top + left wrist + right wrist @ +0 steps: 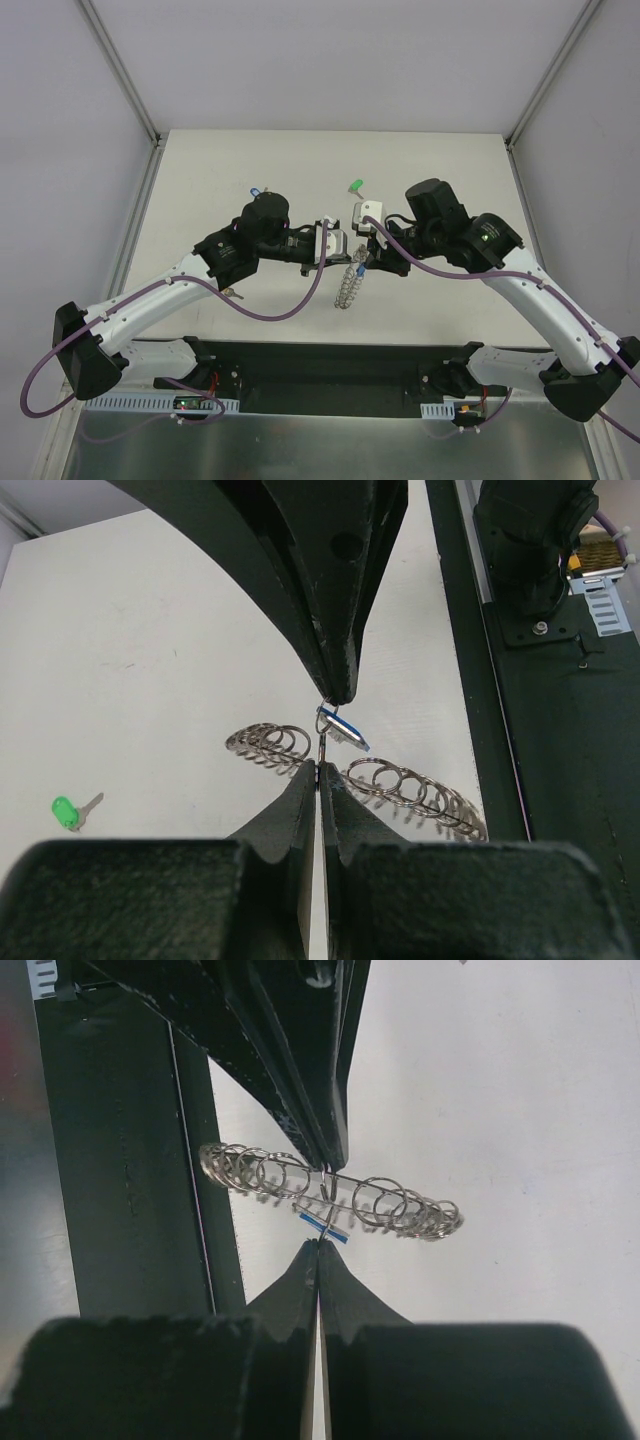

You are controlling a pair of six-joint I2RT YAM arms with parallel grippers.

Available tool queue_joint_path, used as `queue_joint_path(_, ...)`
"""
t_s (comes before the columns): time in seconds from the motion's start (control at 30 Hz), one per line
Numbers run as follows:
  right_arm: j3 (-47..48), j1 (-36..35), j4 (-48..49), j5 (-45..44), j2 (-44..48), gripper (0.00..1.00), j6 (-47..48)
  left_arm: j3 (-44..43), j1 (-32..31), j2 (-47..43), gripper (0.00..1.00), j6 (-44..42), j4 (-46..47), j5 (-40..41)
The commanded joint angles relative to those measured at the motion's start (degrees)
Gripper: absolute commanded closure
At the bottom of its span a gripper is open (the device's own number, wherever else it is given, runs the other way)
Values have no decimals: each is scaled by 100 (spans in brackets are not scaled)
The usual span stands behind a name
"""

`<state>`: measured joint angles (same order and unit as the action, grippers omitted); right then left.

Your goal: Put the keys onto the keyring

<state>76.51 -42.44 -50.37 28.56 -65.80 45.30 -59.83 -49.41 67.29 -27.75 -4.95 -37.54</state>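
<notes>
Both grippers meet over the middle of the table. The keyring [347,288], a silver ring edged with many wire loops, hangs off the table between them. My left gripper [320,766] is shut on one thin loop of the keyring [415,790]. My right gripper [320,1243] is shut on a thin wire loop with the blue key [322,1225] on it, edge-on right against the keyring [400,1200]. In the left wrist view the blue key [343,729] sits just under the right arm's fingertips [338,685]. From above, the left gripper [345,256] and right gripper [366,258] almost touch.
A green-headed key [355,186] [64,812] lies on the table beyond the grippers. A blue-headed key [258,190] lies behind the left arm, and another small key [232,293] beside its forearm. The black base plate [320,365] runs along the near edge.
</notes>
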Motion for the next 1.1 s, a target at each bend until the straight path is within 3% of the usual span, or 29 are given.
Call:
queue_joint_path(0.0,233,25,-34,229,-29,99,128,-90,45,-5,100,76,433,-245)
queue_joint_path(0.43,259,16,-122,300,6,99,199,-81,54,-23,100,103,460,-333)
queue_joint_path(0.83,259,-107,-52,317,278,99,260,7,590,-234,100,419,460,-1598)
queue_joint_path(1.07,329,-405,-52,239,287,99,339,7,625,-260,100,525,460,-1915)
